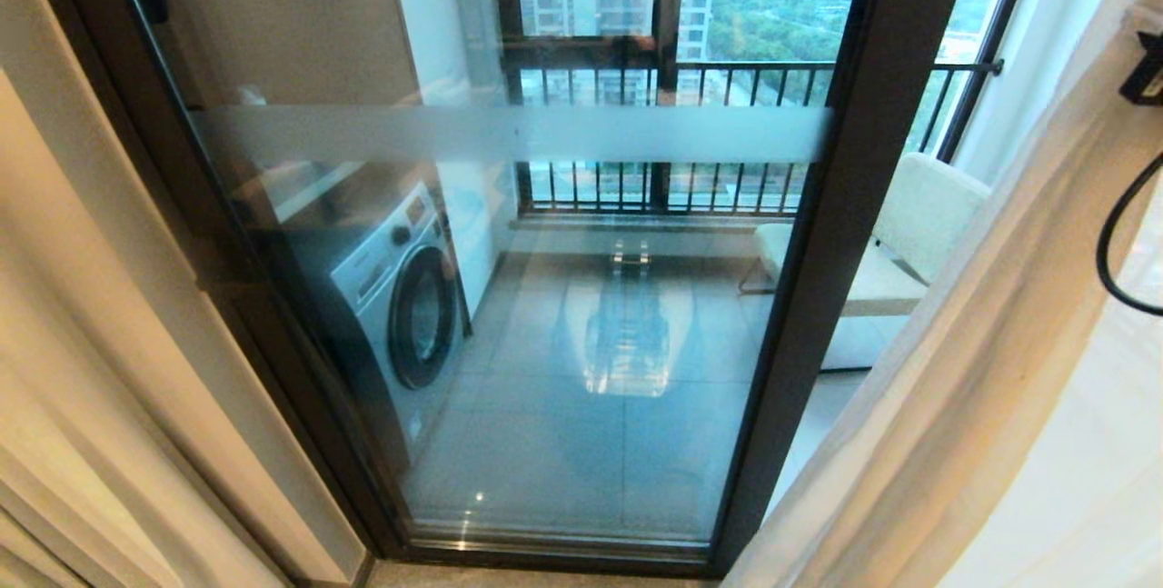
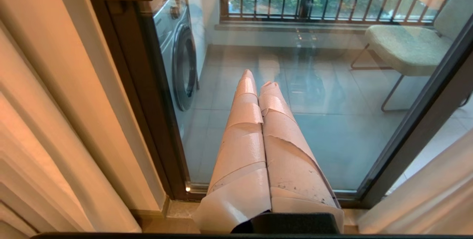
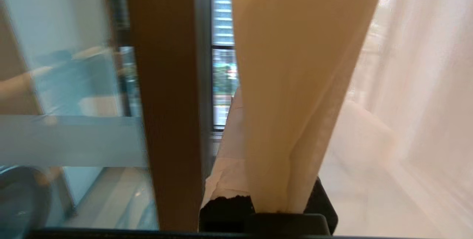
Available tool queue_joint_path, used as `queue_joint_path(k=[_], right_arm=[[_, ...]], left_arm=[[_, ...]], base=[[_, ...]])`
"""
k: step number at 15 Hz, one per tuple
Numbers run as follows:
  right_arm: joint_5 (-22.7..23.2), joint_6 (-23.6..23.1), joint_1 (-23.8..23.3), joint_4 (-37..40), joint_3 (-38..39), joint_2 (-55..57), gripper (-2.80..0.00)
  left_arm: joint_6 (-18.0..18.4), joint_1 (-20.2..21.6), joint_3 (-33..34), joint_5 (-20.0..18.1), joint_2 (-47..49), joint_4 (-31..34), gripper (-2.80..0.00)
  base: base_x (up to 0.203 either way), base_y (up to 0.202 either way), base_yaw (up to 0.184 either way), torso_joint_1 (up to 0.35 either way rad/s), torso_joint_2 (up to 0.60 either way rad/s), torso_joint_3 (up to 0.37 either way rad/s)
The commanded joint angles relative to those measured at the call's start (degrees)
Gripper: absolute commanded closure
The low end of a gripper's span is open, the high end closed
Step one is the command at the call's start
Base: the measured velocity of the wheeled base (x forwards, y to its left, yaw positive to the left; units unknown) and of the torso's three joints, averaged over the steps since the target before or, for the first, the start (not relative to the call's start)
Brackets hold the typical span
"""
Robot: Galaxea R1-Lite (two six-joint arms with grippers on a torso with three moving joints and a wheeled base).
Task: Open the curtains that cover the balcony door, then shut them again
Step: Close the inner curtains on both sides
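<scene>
- Across the whole front of the head view stands the balcony door [image 1: 509,297]: glass panels in a dark metal frame with a frosted band across the glass. It is mostly uncovered, so the opening half of the task looks done or nearly done.
- Curtains: the heavy cream-beige drape [image 1: 981,343] hangs bunched at the robot's right, its leading edge beside the door's dark upright. More cream pleats [image 1: 82,443] sit gathered at the far left. A thin white sheer [image 3: 417,84] hangs behind the right drape.
- Handling, judged: the woven drape is soft and limp, fairly weighty over its full length, and will fold rather than push. It should follow a sideways pull along its rail. The sheer is much lighter and likely to slip or snag.
- Hold point, judged: the leading vertical edge of the drape around mid-height, taking several layers of fabric so it cannot slide out.
- Right hand [image 3: 275,204]: pressed together, pinching a fold of the cream drape, which rises straight up from between the fingers. It sits just beside the door upright, raised at the right edge of the scene.
- Left hand [image 2: 258,84]: taped fingers [image 2: 244,128] pressed together on nothing, pointing level toward the door glass, well apart from any fabric. This arm looks parked.
</scene>
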Motion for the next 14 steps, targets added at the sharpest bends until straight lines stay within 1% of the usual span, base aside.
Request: queue_joint_path(k=[1, 5, 8, 12, 14], right_arm=[[0.04, -0.13, -0.03, -0.23, -0.09, 0.01, 0.00], [0.12, -0.24, 0.20, -0.23, -0.38, 0.01, 0.00], [0.12, -1.69, 1.72, -0.31, -0.58, -0.06, 0.00], [-0.21, -2.80, 7.67, 0.39, -4.65, 1.18, 0.00], [-0.31, -4.39, 11.09, 0.81, -7.02, 2.57, 0.00]], left_arm=[[-0.06, 0.02, 0.00, -0.01, -0.02, -0.03, 0.00], [-0.06, 0.02, 0.00, -0.01, -0.02, -0.03, 0.00], [-0.06, 0.02, 0.00, -0.01, -0.02, -0.03, 0.00], [-0.06, 0.02, 0.00, -0.01, -0.02, -0.03, 0.00], [-0.05, 0.02, 0.00, -0.01, -0.02, -0.03, 0.00]], base=[[0.000, 0.000, 0.000, 0.000, 0.00, 0.000], [0.000, 0.000, 0.000, 0.000, 0.00, 0.000], [0.000, 0.000, 0.000, 0.000, 0.00, 0.000], [0.000, 0.000, 0.000, 0.000, 0.00, 0.000], [0.000, 0.000, 0.000, 0.000, 0.00, 0.000]])
